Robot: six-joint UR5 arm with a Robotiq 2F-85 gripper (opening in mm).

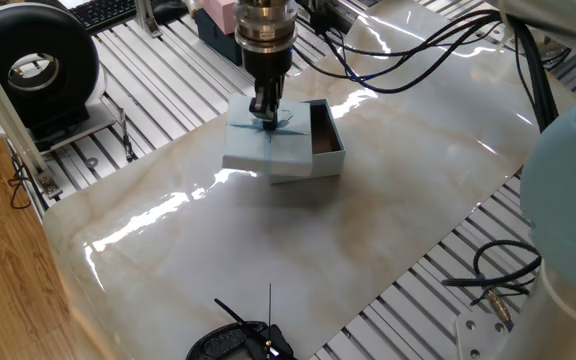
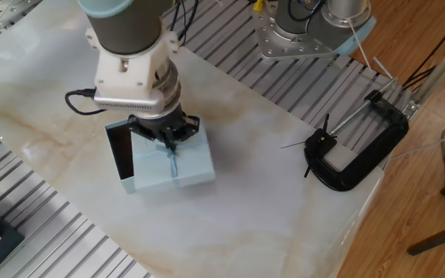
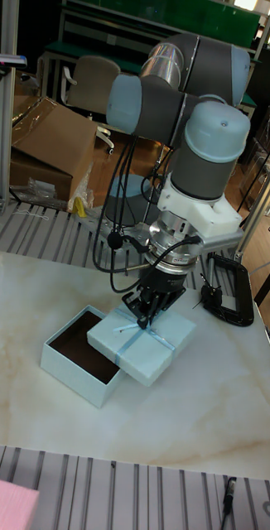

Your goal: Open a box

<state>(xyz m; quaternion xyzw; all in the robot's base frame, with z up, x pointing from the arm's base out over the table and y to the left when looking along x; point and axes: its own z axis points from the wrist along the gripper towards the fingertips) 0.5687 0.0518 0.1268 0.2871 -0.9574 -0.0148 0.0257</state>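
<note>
The pale blue box stands on the marble table with its dark brown inside partly uncovered. Its lid hangs slid off to one side, still overlapping the box's edge. My gripper points straight down over the lid and is shut on the ribbon bow at the lid's middle.
A black C-clamp lies near one table edge. A pink box on a dark base sits behind the arm. A black spool stands off the marble sheet. Cables trail across the far side.
</note>
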